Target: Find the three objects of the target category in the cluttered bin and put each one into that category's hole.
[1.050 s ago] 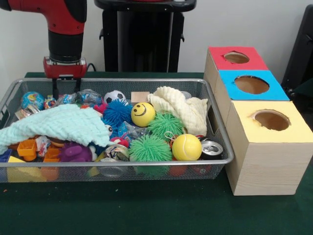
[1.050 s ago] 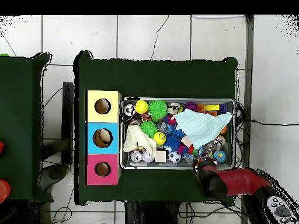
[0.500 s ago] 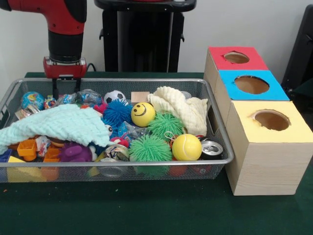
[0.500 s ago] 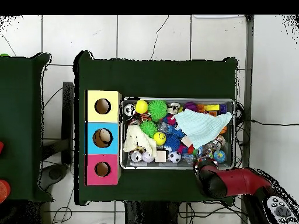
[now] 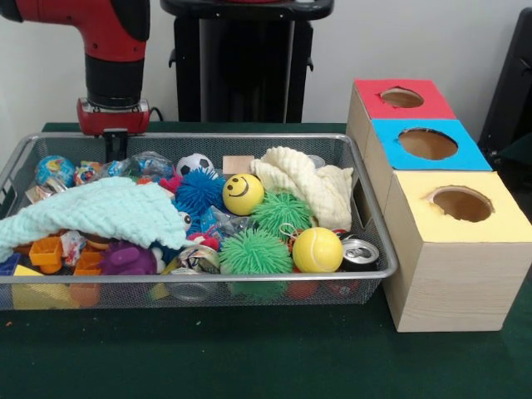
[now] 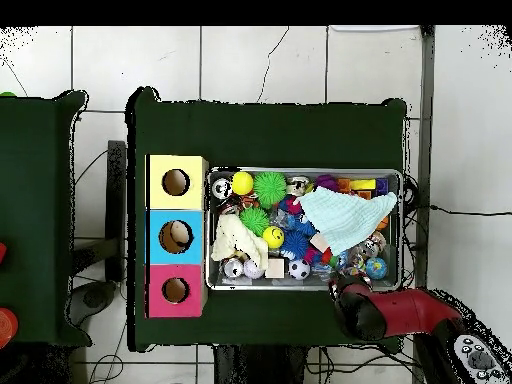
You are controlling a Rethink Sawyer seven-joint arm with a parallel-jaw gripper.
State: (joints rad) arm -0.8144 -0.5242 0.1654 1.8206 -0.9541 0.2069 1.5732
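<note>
Claw (image 5: 115,143): over bin's far rim; fingers nearly closed.
Bin (image 5: 249,274): wire, below claw, crowded with toys.
Mint cloth (image 5: 96,212): just in front of claw.
Holes box (image 5: 440,249): well apart, beside bin.

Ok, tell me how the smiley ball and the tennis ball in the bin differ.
The smiley ball has a black face printed on it; the tennis ball shows only a pale curved seam. The smiley ball lies mid-bin beside a blue spiky ball; the tennis ball lies at the near rim beside a can. Both are yellow.
</note>
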